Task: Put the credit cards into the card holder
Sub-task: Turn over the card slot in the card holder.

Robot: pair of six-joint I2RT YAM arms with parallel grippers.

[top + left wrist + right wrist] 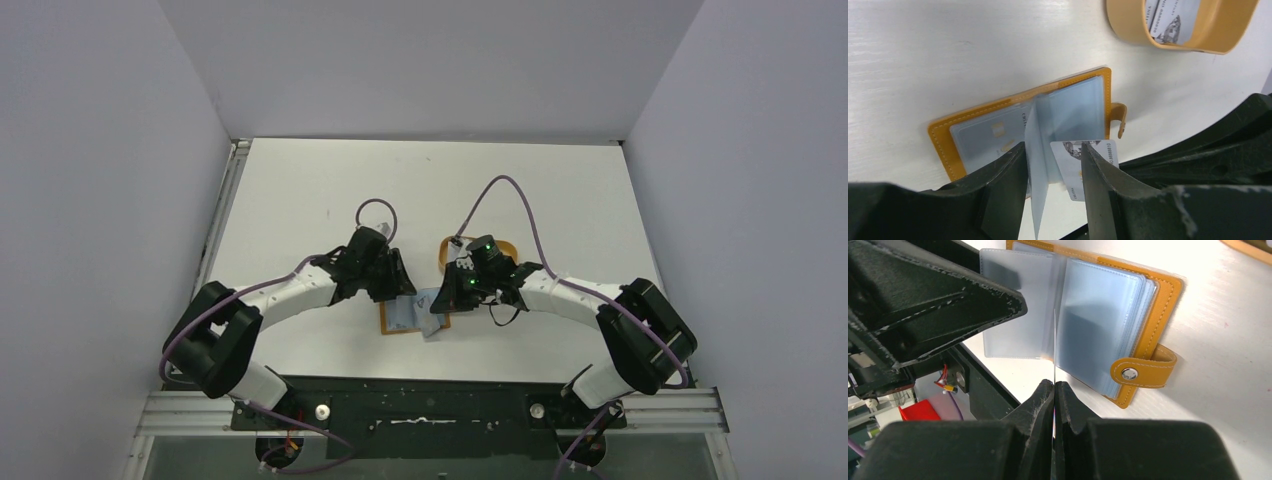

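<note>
The tan-orange card holder (943, 137) lies open on the table, its snap strap (1143, 372) to one side and a card (993, 132) showing inside a left sleeve. One clear sleeve (1040, 165) stands upright between the fingers of my left gripper (1053, 150), which is open; the sleeve rests against the left finger. My right gripper (1054, 385) is shut on a silvery-white credit card (1070, 162), seen edge-on in the right wrist view, its front end next to the raised sleeve. From above, both grippers (400, 290) (450, 290) meet over the holder (392, 322).
An orange oval rimmed tray (1218, 45) sits beyond the holder with more silvery cards (1168, 20) inside. It lies under the right arm (510, 243). The table's near edge and black base rail (420, 395) are close in front of the holder.
</note>
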